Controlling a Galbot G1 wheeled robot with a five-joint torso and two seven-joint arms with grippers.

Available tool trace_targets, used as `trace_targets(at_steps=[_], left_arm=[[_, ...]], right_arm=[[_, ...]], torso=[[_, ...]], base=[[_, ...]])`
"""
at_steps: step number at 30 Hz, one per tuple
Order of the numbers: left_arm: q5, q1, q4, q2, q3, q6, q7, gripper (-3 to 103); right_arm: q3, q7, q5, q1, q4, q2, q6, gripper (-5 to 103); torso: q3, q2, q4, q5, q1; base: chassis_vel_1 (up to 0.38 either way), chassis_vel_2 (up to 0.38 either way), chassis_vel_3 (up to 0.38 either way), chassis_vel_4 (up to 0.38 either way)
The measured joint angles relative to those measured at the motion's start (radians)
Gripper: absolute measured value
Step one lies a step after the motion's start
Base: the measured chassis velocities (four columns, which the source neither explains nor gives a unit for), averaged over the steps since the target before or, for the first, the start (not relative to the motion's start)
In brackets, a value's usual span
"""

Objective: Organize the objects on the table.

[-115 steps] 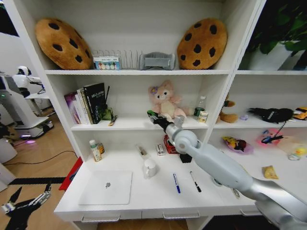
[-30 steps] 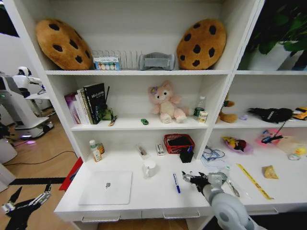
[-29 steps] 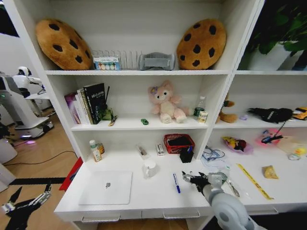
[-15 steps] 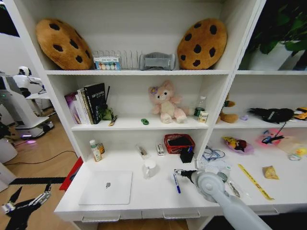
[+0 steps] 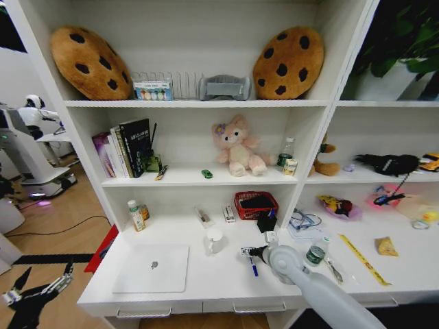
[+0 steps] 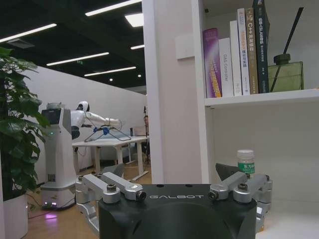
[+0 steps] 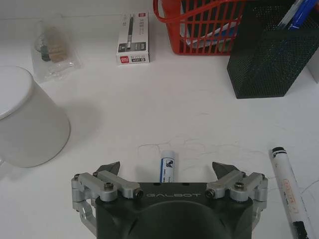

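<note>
Two blue pens (image 7: 298, 11) stand in black mesh holder (image 7: 267, 56).

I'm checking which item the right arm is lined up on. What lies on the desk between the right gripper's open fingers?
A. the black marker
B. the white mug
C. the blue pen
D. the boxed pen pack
C: in the right wrist view the right gripper is open over the blue pen, with the black marker off to one side and the white mug off to the other.
</note>
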Motion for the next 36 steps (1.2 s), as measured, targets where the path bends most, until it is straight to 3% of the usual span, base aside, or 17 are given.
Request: trace_targets(at_steps=[5, 17, 18, 20, 27, 30, 36], left_arm=[[0.000, 0.000, 0.000, 0.000, 0.000, 0.000, 0.000, 100], [0.000, 0.000, 0.000, 0.000, 0.000, 0.000, 0.000, 100], [0.000, 0.000, 0.000, 0.000, 0.000, 0.000, 0.000, 100], [0.000, 0.000, 0.000, 0.000, 0.000, 0.000, 0.000, 100], [0.000, 0.000, 0.000, 0.000, 0.000, 0.000, 0.000, 100], [0.000, 0.000, 0.000, 0.000, 0.000, 0.000, 0.000, 100], [0.000, 0.000, 0.000, 0.000, 0.000, 0.000, 0.000, 100]], right_arm=[[-0.003, -0.007, -0.008, -0.003, -0.026, 0.007, 0.001, 103], [-0.046, -0.024, -0.044, 0.042, -0.067, 0.028, 0.004, 56], [-0.046, -0.024, -0.044, 0.042, -0.067, 0.028, 0.004, 56], [-0.051, -0.019, -0.042, 0.045, -0.067, 0.026, 0.004, 45], [-0.049, -0.008, -0.032, 0.040, -0.060, 0.023, 0.004, 29], [-0.040, -0.006, -0.031, 0.029, -0.050, 0.022, 0.004, 14], [0.006, -0.014, -0.049, 0.004, -0.014, 0.018, 0.003, 12]], torso=[[0.000, 0.000, -0.0001, 0.0000, 0.000], [0.000, 0.000, -0.0001, -0.0001, 0.000], [0.000, 0.000, -0.0001, -0.0001, 0.000], [0.000, 0.000, 0.0000, 0.0000, 0.000], [0.000, 0.000, 0.0000, 0.0001, 0.000], [0.000, 0.000, 0.0000, 0.0002, 0.000], [0.000, 0.000, 0.0000, 0.0003, 0.000]], base=[[0.000, 0.000, 0.000, 0.000], [0.000, 0.000, 0.000, 0.000], [0.000, 0.000, 0.000, 0.000], [0.000, 0.000, 0.000, 0.000], [0.000, 0.000, 0.000, 0.000], [0.000, 0.000, 0.000, 0.000], [0.000, 0.000, 0.000, 0.000]])
